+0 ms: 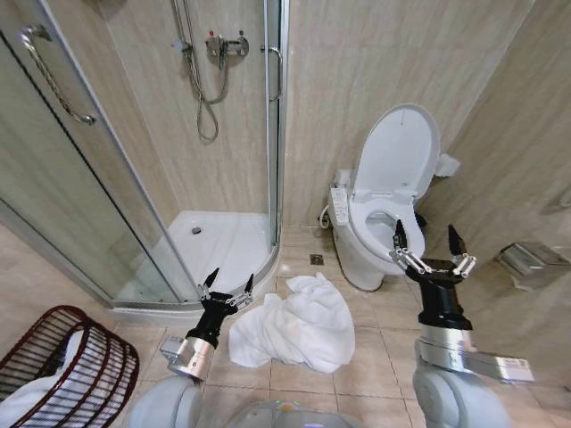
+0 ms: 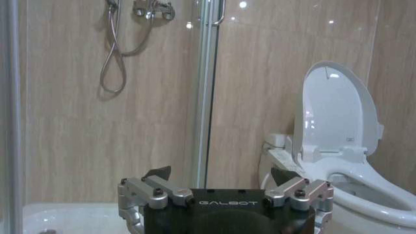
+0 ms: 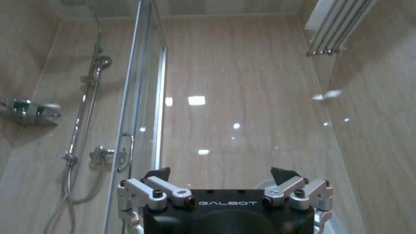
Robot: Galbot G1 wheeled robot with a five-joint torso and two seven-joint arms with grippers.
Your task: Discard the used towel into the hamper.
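Crumpled white towel (image 1: 294,323) on floor just right of left gripper (image 1: 227,287); nearer than right gripper (image 1: 431,247). Both 2 claws spread wide, empty. Hamper (image 1: 62,361) far left.

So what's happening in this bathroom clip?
Nothing is being handled yet. A crumpled white towel lies on the tiled floor between the shower stall and the toilet. The left gripper hangs open at the towel's left edge, and the right gripper is raised, open and empty, in front of the toilet. The hamper stands at the robot's far left, with some white cloth already inside.
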